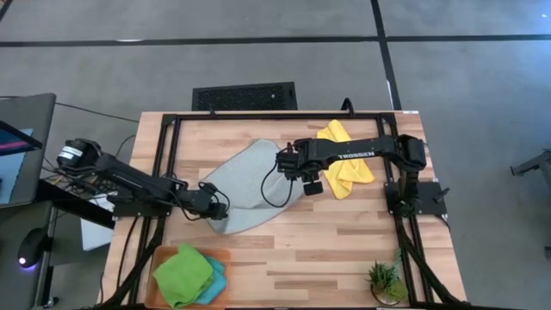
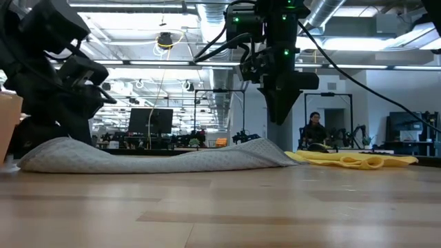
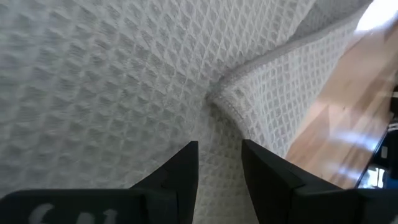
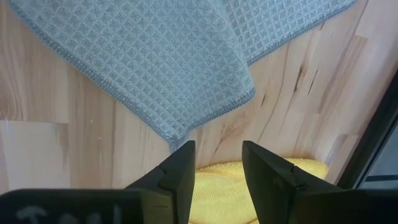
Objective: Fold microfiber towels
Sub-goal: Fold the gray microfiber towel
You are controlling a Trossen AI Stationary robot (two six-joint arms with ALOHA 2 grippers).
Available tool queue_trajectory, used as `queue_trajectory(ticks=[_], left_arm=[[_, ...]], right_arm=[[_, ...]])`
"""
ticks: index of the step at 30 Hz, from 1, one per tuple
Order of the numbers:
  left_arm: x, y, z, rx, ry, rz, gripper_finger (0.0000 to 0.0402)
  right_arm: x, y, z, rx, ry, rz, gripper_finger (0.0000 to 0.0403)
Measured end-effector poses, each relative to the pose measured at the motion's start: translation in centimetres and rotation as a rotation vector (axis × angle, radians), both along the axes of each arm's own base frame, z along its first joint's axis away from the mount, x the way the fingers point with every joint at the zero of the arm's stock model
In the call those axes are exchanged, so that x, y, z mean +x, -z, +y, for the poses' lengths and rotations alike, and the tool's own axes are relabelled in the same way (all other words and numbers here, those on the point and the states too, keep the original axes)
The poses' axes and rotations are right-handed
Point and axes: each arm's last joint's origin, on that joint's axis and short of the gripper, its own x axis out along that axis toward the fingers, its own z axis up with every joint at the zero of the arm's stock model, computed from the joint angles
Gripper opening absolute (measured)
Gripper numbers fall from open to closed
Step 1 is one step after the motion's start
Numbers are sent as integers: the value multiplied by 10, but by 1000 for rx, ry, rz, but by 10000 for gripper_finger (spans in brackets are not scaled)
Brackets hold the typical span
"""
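- Grey towel (image 1: pixel 250 185) lies mid-worktop (image 1: pixel 344 250), rumpled, one edge already doubled over; not yet a neat fold.
- Yellow towel (image 1: pixel 344 159) lies bunched under the right arm, near the far right. Green towel (image 1: pixel 182 274) sits on the teal towel (image 1: pixel 215 282) in the orange tray (image 1: pixel 225 255) at the near left edge.
- Left hand (image 3: pixel 219 163) is low over the grey towel's near-left end, fingers spread with a narrow gap, cloth just ahead of the tips; nothing pinched that I can see.
- Right hand (image 4: pixel 217 163) hovers above the grey towel's far-right corner, spread, empty, raised off the wood in the low view.
- Handling judgement: waffle-weave cloth, light, limp, grippy, not fragile. It will sag and drag rather than hold shape. Best hold: hemmed corners, one per hand.
- Hard to make out: whether the left fingertips touch the cloth; how many layers lie under the fold; most of the teal towel, covered by the green one.
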Motion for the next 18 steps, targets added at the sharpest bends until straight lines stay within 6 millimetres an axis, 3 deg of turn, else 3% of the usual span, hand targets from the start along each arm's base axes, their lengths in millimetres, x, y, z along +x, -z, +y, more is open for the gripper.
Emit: queue_trajectory(ticks=[12,18], left_arm=[[13,-8,-3,15,62,-156,114],[6,0,-1,2,21,-42,114]], right_arm=[[0,0,0,0,0,0,155],[0,0,0,0,-1,0,155]])
